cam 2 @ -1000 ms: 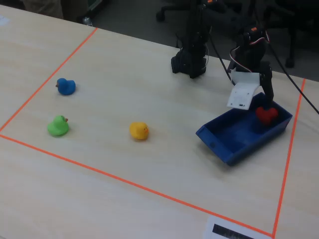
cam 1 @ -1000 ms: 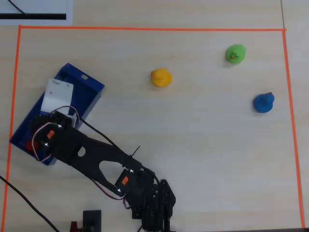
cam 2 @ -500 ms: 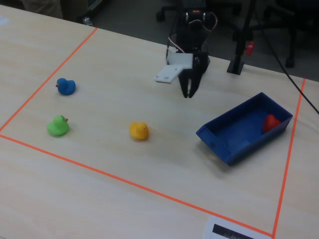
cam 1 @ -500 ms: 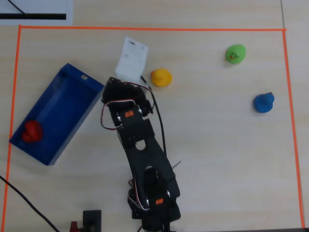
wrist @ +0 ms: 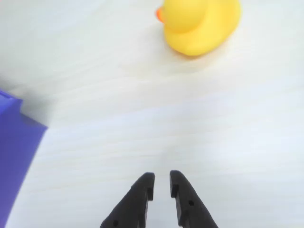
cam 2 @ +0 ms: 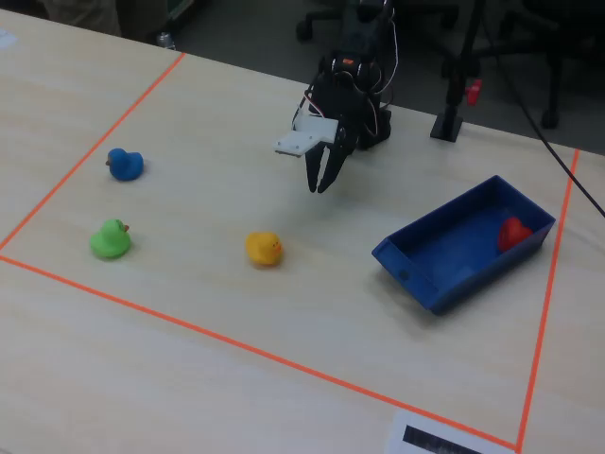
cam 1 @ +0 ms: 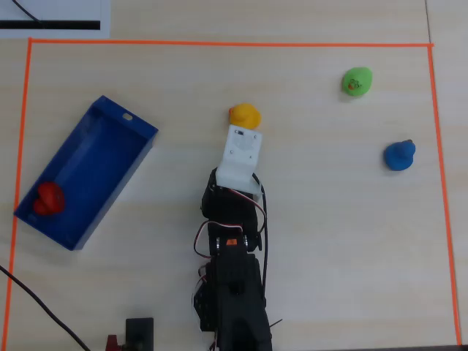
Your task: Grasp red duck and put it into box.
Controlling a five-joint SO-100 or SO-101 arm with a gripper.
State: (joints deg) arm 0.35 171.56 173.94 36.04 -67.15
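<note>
Already the red duck (cam 1: pixel 50 197) is sitting inside the box (cam 1: pixel 110 139); gripper (wrist: pixel 161 183) is hovering empty, fingers nearly pressed together, near yellow duck (wrist: pixel 199 21).

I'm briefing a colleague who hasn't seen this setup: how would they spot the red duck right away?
In the overhead view, find the long blue box at the left of the orange-taped area. The red duck lies inside it, at its lower end. It is the only red toy and the only duck not on the bare table.

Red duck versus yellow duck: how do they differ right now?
The red duck lies inside the blue box, at its end away from the slot; the yellow duck sits on the bare table, just ahead of the gripper. Colour differs: red against yellow. Both look alike in size and shape.
</note>
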